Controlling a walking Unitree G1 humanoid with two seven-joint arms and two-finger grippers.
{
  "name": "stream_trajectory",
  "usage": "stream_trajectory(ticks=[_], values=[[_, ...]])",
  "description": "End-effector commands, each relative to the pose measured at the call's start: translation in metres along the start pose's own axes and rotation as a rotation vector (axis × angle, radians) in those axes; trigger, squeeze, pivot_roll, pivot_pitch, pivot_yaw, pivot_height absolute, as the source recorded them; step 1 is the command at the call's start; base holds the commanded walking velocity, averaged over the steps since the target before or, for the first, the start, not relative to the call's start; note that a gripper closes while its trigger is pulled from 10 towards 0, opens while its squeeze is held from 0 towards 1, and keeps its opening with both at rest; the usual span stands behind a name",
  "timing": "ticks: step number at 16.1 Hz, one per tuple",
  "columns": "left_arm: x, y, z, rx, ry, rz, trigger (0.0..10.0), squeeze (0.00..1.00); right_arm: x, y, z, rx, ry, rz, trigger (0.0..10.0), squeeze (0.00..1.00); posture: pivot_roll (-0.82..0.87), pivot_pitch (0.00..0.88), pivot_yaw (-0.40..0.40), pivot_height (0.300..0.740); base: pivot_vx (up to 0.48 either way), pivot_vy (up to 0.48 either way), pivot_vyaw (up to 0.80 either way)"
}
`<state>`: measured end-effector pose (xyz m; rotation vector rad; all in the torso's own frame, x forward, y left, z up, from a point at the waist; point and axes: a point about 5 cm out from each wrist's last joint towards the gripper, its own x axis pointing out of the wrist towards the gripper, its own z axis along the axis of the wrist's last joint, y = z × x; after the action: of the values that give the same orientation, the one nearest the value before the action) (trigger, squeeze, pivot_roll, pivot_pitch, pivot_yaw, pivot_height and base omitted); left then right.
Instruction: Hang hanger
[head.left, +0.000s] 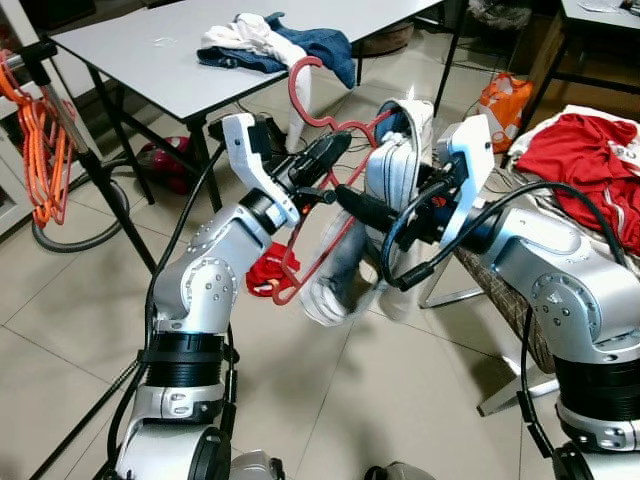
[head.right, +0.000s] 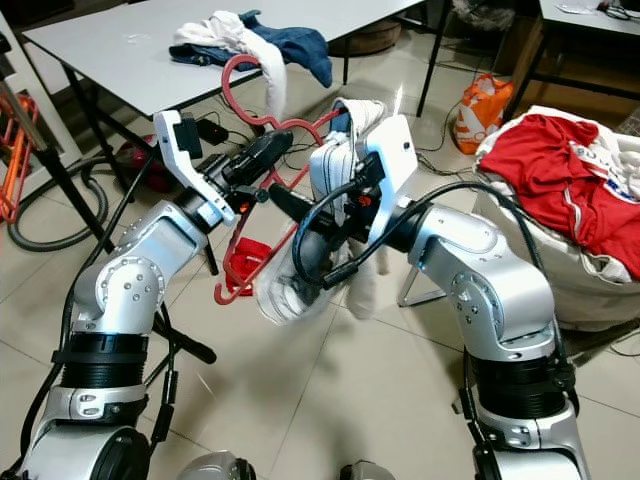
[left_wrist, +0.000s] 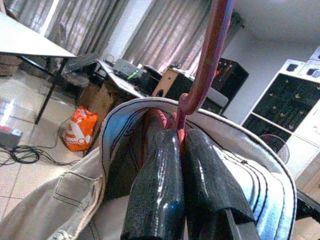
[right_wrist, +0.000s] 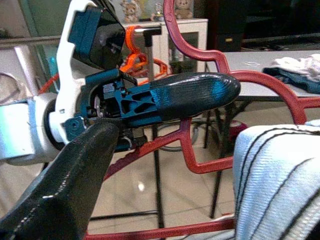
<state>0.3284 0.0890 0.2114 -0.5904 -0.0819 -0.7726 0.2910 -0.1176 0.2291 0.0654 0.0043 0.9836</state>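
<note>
A red plastic hanger (head.left: 292, 88) is held up in front of me, hook uppermost, with a white striped garment (head.left: 395, 165) draped over it. My left gripper (head.left: 335, 150) is shut on the hanger's neck just below the hook; in the left wrist view its fingertips (left_wrist: 172, 150) press together around the red stem (left_wrist: 210, 55). My right gripper (head.left: 345, 192) reaches in from the right, just under the left one and against the garment. It stands open: one finger (right_wrist: 75, 175) shows bare, the other side is hidden by the striped cloth (right_wrist: 275, 175).
A grey table (head.left: 150, 60) with a pile of clothes (head.left: 270, 45) stands behind. Orange hangers (head.left: 40, 150) hang on a rack at the left. A red garment (head.left: 580, 160) lies over a basket on the right. An orange bag (head.left: 505, 100) and cables lie on the tiled floor.
</note>
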Motion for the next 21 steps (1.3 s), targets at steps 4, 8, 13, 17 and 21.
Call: stream_trajectory(ticks=[4,8,13,17,21], values=[[0.007,-0.006,0.011,0.03,-0.041,-0.029,10.0,0.0,-0.007,0.01,0.006,-0.042,0.005,0.089,10.0,0.71,-0.13,0.0,0.042,0.74,0.0,0.0,0.0],[0.007,-0.005,0.01,0.03,-0.038,-0.03,10.0,0.0,-0.018,0.015,0.046,-0.1,-0.088,0.158,10.0,0.0,-0.13,0.0,0.042,0.74,0.0,0.0,0.0],[0.007,-0.004,0.009,0.031,-0.036,-0.029,10.0,0.0,-0.032,0.01,0.062,-0.164,-0.084,0.144,10.0,0.0,-0.13,0.0,0.044,0.74,0.0,0.0,0.0],[0.008,-0.004,0.009,0.035,-0.035,-0.033,10.0,0.0,-0.024,0.011,0.032,-0.198,0.029,0.128,10.0,1.0,-0.13,0.0,0.043,0.74,0.0,0.0,0.0],[0.006,-0.004,0.007,0.046,-0.02,-0.03,10.0,0.0,-0.024,-0.027,-0.006,-0.049,0.148,-0.144,10.0,1.0,-0.13,0.0,0.036,0.74,0.0,0.0,0.0]])
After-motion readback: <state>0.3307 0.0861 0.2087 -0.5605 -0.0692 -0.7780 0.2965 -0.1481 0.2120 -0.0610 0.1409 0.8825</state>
